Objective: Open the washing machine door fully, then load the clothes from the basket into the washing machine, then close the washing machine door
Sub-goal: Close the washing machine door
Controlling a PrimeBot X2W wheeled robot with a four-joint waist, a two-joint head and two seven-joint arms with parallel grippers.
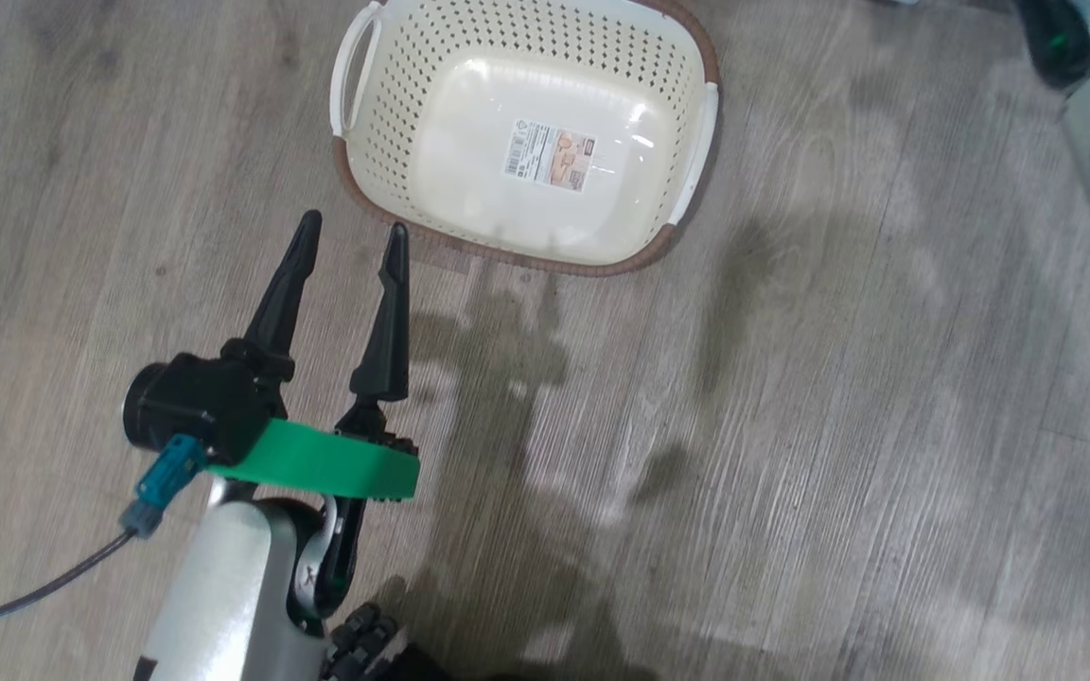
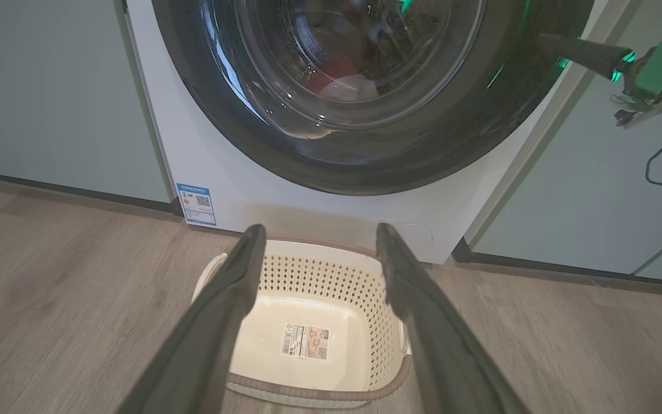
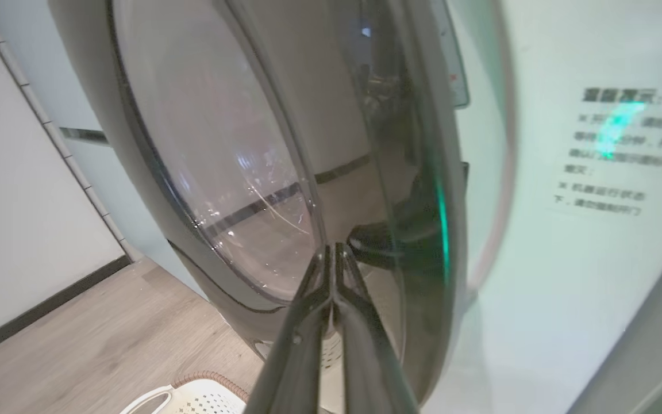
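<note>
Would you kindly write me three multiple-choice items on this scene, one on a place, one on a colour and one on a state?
1. Where does the basket stand? A. On a shelf. B. On the floor before the washing machine. C. On a table.
2. What colour is the basket's rim? A. Blue. B. Black. C. Brown.
3. How is the left hand? A. Open and empty. B. Shut on a red garment. C. Shut on a basket handle.
Answers: 1 B, wood boards lie under it, the white front just behind; 2 C, a brown woven band edges it; 3 A, its fingers stand apart, nothing between.
</note>
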